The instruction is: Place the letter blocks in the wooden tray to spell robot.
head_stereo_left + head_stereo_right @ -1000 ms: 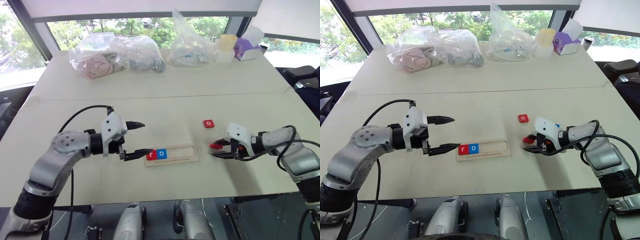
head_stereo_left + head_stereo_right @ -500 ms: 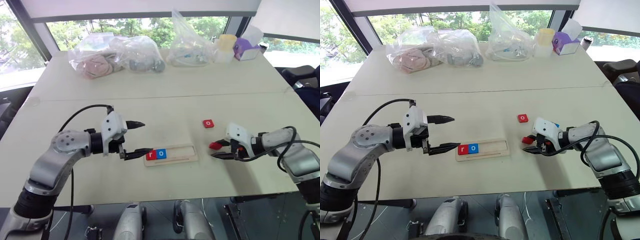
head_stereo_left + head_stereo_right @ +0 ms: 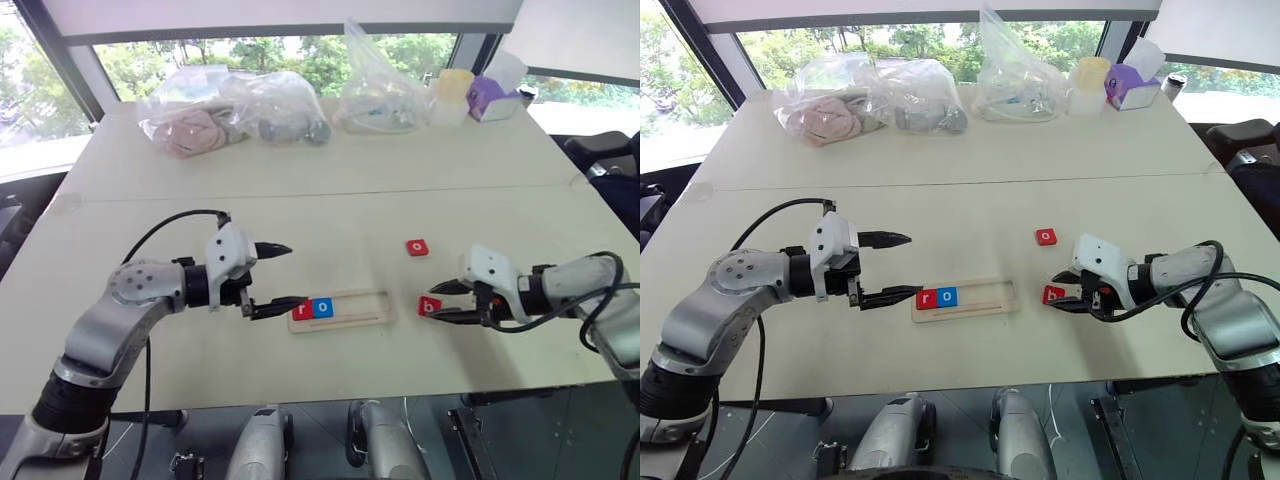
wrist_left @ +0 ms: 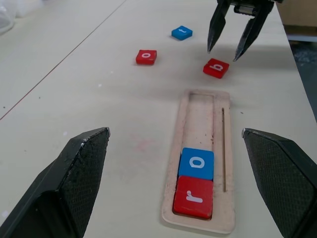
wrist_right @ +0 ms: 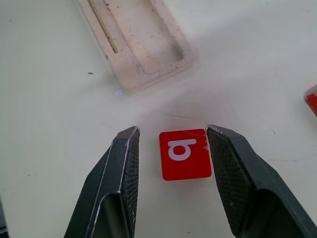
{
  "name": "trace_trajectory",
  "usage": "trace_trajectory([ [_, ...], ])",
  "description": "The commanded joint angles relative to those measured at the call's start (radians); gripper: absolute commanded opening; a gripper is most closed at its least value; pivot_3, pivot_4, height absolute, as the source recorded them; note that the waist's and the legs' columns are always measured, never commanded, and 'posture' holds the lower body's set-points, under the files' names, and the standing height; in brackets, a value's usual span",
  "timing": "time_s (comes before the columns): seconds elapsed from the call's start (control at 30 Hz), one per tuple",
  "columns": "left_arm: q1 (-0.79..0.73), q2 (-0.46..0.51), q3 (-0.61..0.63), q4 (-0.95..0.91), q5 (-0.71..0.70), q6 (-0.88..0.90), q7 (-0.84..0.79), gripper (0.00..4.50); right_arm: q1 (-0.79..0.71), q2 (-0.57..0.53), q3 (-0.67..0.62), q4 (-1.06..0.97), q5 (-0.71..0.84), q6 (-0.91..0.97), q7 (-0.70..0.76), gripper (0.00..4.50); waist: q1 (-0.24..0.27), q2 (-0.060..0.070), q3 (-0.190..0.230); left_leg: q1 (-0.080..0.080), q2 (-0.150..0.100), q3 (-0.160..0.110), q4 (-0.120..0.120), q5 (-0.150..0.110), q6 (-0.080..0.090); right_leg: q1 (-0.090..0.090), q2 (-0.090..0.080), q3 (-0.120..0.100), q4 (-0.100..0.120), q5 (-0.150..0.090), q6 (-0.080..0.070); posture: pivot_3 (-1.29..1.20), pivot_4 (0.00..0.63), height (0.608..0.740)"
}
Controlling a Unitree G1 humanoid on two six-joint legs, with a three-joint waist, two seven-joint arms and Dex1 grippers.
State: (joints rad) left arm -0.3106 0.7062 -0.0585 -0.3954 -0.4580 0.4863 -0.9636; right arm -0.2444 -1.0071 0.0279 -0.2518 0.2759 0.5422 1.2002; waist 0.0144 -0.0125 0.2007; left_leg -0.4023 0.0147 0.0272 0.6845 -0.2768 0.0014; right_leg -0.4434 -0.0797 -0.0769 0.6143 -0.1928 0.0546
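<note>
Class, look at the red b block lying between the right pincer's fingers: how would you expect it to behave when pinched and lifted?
The b block looks like a stiff, flat square, so it probably won't bend or roll. It seems small and thin, so likely light. Lying flat on the table, with the right pincer astride it, only its low edges offer a hold; it may slip or tilt.

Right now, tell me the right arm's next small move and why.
Probably lower the right gripper and close on the red b block. It lies flat on the table between the open fingers, ungripped, and the tray holds only r and o, so b comes next.
</note>
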Motion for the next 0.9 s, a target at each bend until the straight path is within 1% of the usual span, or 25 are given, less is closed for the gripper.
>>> trace_trajectory([
  [0.03, -0.016, -0.001, 0.003, -0.01, 0.001, -0.022, -0.009, 4.5, -0.014, -0.009, -0.041, -0.032, 0.021, 0.016, -0.024, 2.16, -0.001, 0.0, 0.0, 0.0, 0.0, 0.0, 0.0, 0.0, 0.0, 0.0, 0.0, 0.0, 0.0, 0.0, 0.0, 0.0, 0.15, 0.74],
  [0.2, -0.021, -0.001, 0.001, -0.003, 0.003, -0.025, -0.014, 4.5, -0.017, -0.01, -0.032, -0.009, 0.018, 0.01, -0.034, 2.16, -0.001, 0.0, 0.0, 0.0, 0.0, 0.0, 0.0, 0.0, 0.0, 0.0, 0.0, 0.0, 0.0, 0.0, 0.0, 0.0, 0.15, 0.74],
  [0.23, -0.021, -0.001, 0.001, -0.005, 0.004, -0.025, -0.014, 4.5, -0.015, -0.009, -0.03, -0.003, 0.018, 0.007, -0.035, 2.69, -0.001, 0.0, 0.0, 0.0, 0.0, 0.0, 0.0, 0.0, 0.0, 0.0, 0.0, 0.0, 0.0, 0.0, 0.0, 0.0, 0.15, 0.74],
  [0.27, -0.02, -0.001, 0.001, -0.006, 0.005, -0.025, -0.013, 4.5, -0.014, -0.008, -0.028, 0.001, 0.017, 0.005, -0.037, 3.03, 0.0, 0.0, 0.0, 0.0, 0.0, 0.0, 0.0, 0.0, 0.0, 0.0, 0.0, 0.0, 0.0, 0.0, 0.0, 0.0, 0.15, 0.74],
  [0.37, -0.016, -0.001, 0.005, -0.009, 0.005, -0.022, -0.012, 4.5, -0.018, -0.004, -0.02, 0.006, 0.015, 0.006, -0.042, 4.46, 0.0, 0.0, 0.0, 0.0, 0.0, 0.0, 0.0, 0.0, 0.0, 0.0, 0.0, 0.0, 0.0, 0.0, 0.0, 0.0, 0.15, 0.74],
  [0.47, -0.008, 0.002, 0.009, -0.017, 0.004, -0.02, -0.009, 4.5, -0.019, 0.003, -0.008, 0.017, 0.009, -0.007, -0.045, 4.46, 0.0, 0.0, 0.0, 0.0, 0.0, 0.0, 0.0, 0.0, 0.0, 0.0, 0.0, 0.0, 0.0, 0.0, 0.0, 0.0, 0.15, 0.74],
  [0.73, -0.004, 0.0, 0.009, -0.025, 0.004, -0.018, -0.003, 4.5, -0.017, 0.04, 0.052, 0.136, -0.05, -0.085, -0.057, 4.46, -0.001, 0.0, 0.0, 0.0, 0.0, 0.0, 0.0, 0.0, 0.0, 0.0, 0.0, 0.0, 0.0, 0.0, 0.0, 0.0, 0.15, 0.74],
  [0.9, -0.001, 0.005, 0.012, -0.028, 0.003, -0.016, -0.004, 4.5, -0.01, 0.064, 0.068, 0.164, -0.065, -0.105, -0.062, 4.46, -0.001, 0.0, 0.0, 0.0, 0.0, 0.0, 0.0, 0.0, 0.0, 0.0, 0.0, 0.0, 0.0, 0.0, 0.0, 0.0, 0.15, 0.74],
])
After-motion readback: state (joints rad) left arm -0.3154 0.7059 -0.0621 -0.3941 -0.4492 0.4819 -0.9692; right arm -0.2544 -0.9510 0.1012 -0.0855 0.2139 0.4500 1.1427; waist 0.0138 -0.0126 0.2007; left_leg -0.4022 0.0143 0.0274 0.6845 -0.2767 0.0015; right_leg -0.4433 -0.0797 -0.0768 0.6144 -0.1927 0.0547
